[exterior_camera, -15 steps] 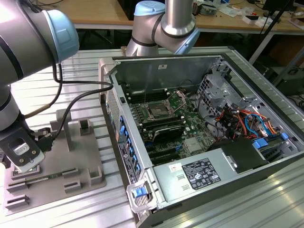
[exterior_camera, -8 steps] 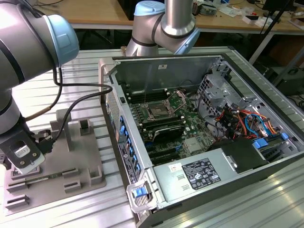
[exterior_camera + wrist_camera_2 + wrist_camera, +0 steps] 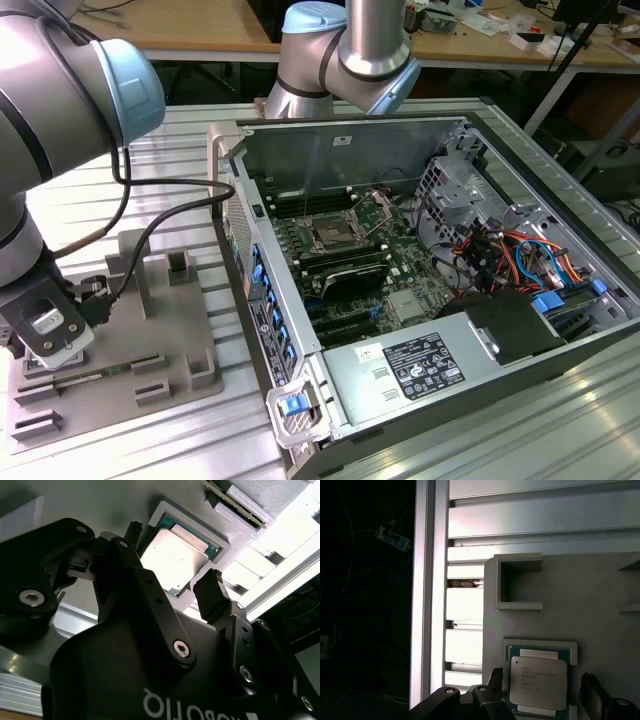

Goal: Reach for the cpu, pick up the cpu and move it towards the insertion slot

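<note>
Hand (image 3: 172, 562): black, two-fingered, set wide. In both wrist views one finger (image 3: 212, 597) stands on each side of the chip, outside the rim of its pocket, and nothing is gripped. In the exterior view the hand hangs low over the grey tray at that view's left, on the end of the arm (image 3: 60, 100).

Cpu (image 3: 538, 680): flat, pale silvery top, thin darker edge. It lies level in a shallow square pocket of the tray, directly under the hand and centred between the fingers. It is close to square, with no real long axis, and two opposite edges run roughly parallel to the finger faces. As far as can be seen, nothing touches it.

Tray (image 3: 600, 595): grey plastic with raised blocks, lying flat on the table.

Table (image 3: 180, 140): ribbed aluminium.

Computer case (image 3: 350, 135): open, standing just beside the tray toward the exterior view's right.

Insertion slot (image 3: 329, 236): dark square socket with a metal frame on the board inside the case, well apart from the hand.
</note>
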Controlling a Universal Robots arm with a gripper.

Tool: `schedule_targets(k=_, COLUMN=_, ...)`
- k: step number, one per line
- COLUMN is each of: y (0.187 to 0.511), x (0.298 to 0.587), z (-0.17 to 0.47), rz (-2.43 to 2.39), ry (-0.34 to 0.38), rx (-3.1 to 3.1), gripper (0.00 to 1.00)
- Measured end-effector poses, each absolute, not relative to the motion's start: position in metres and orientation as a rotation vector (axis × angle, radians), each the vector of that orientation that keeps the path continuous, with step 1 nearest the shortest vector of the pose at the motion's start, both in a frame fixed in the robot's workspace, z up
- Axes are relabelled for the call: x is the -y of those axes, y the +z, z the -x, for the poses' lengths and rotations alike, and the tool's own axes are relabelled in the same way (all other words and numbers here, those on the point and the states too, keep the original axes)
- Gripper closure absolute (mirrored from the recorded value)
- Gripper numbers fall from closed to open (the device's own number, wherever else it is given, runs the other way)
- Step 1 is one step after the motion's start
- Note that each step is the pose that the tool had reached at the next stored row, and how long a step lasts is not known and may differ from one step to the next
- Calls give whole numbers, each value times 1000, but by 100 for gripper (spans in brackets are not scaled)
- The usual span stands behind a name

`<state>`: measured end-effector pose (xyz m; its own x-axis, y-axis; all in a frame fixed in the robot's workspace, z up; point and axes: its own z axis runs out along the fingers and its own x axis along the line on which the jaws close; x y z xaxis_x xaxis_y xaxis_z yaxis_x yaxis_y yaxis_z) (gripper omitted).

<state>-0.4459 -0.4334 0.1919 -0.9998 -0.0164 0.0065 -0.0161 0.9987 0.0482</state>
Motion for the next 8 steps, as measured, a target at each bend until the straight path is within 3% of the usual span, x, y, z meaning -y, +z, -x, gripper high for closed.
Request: schedule_targets(k=8, y=189, x=433, z=446, rz=-25, ry=-86, rx=3133, gripper=29)
